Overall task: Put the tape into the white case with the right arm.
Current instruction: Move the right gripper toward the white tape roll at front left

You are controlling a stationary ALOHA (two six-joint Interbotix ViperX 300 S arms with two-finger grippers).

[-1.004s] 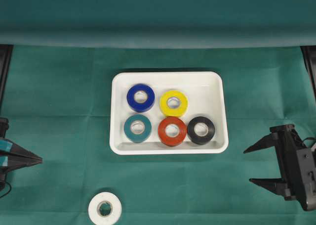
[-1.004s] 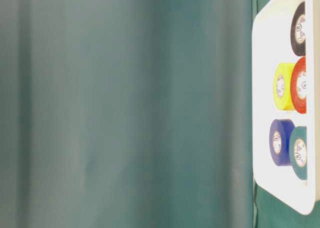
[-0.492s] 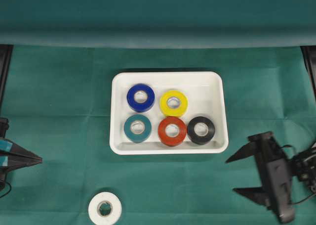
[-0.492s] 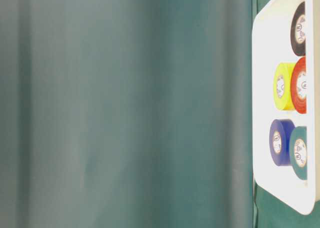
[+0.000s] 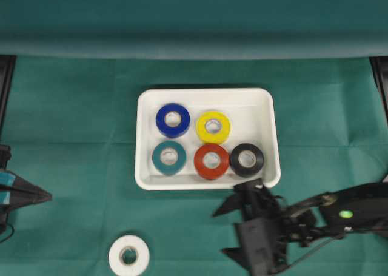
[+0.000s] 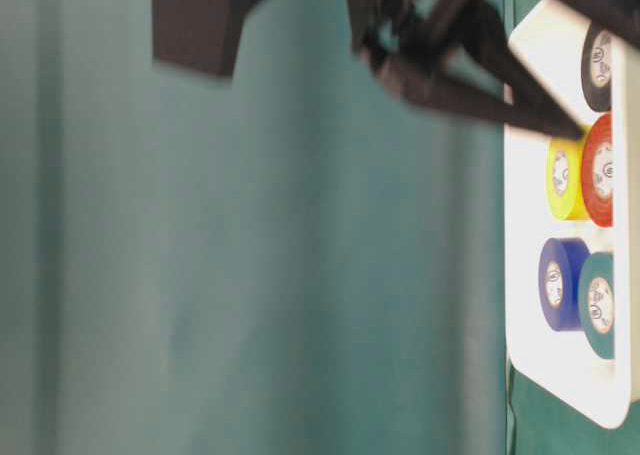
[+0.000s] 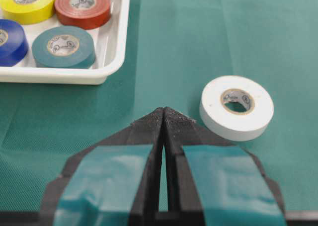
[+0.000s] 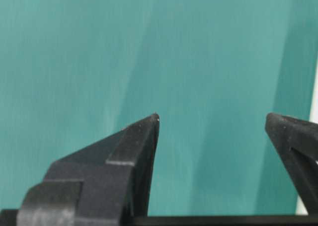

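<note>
Right gripper (image 5: pixel 223 230) sits over the green table cloth (image 5: pixel 73 124) just in front of the near edge of the white case (image 5: pixel 267 109), jaws spread wide and empty, fingertips pointing left in the overhead view. Its upper finger tip lies just below the case's near rim, below the red roll; the lower tip reaches toward the near table edge. Right arm (image 5: pixel 345 212) stretches in from the right edge, blurred in the overhead view. From the right wrist view the two black fingers (image 8: pixel 124 156) stand well apart with only green cloth between them, and a sliver of white shows at the far right edge. White tape roll (image 5: pixel 128 255) lies flat on the cloth near the bottom edge, left of the gripper and well apart from it, outside the case. Inside the case lie five rolls flat: blue roll (image 5: pixel 173 119) and yellow roll (image 5: pixel 213 127) in the far row, teal roll (image 5: pixel 169 158), red roll (image 5: pixel 211 161) and black roll (image 5: pixel 247 159) in the near row; the far right corner of the case is bare. Left gripper (image 7: pixel 164 117) rests at the left edge of the table, blue-patched fingers pressed together, holding nothing; the white roll lies just to the right of its tip in the left wrist view, not touching.
</note>
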